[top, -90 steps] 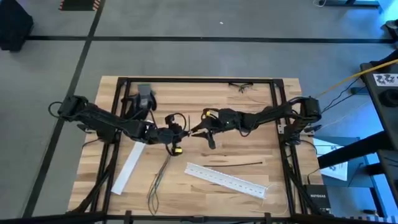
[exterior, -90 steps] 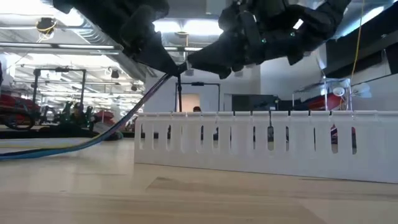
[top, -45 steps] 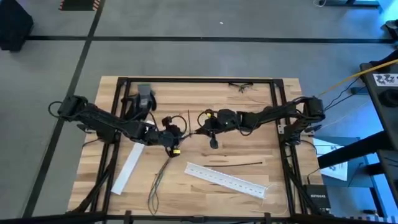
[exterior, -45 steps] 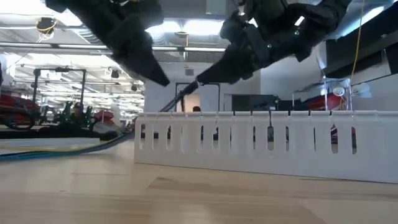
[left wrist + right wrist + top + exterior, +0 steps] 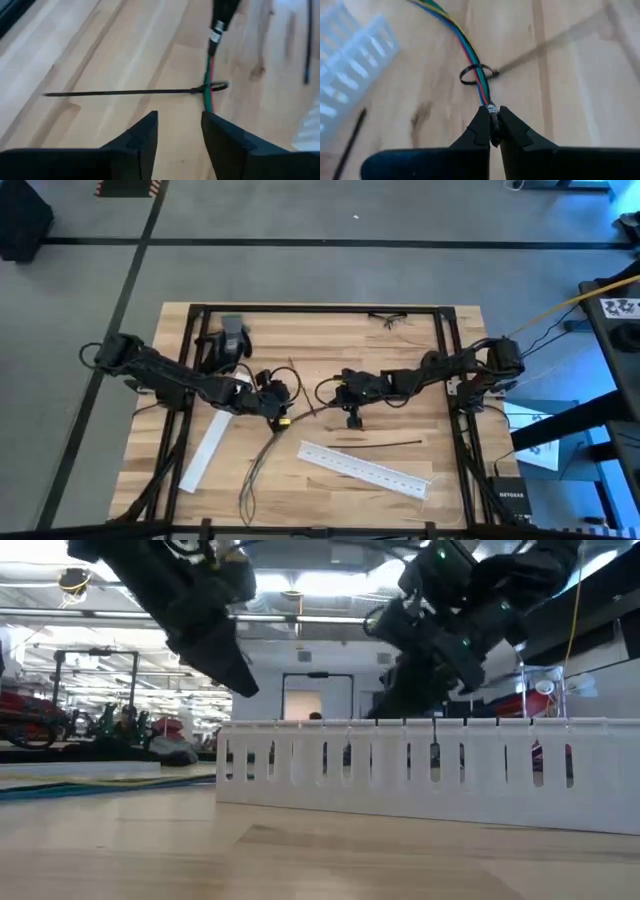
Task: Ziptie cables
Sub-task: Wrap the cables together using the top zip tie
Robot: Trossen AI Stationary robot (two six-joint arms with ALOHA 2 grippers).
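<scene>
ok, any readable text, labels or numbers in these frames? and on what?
One word can be read.
Fiducial-style marker sheet off the table's right edge: black patterns, no legible characters.
Black box on the floor by the table's right corner: pale lettering, "NETGEAR".
Cables, zip tie, white perforated strip: no print visible.

- My right gripper [image 5: 491, 131] clamps the cables [image 5: 472, 62] at table [image 5: 400, 360] ctr.
- Zip tie [image 5: 130, 92] loops round cables, btwn both grippers.
- My left gripper [image 5: 179, 131] just left of it.
</scene>
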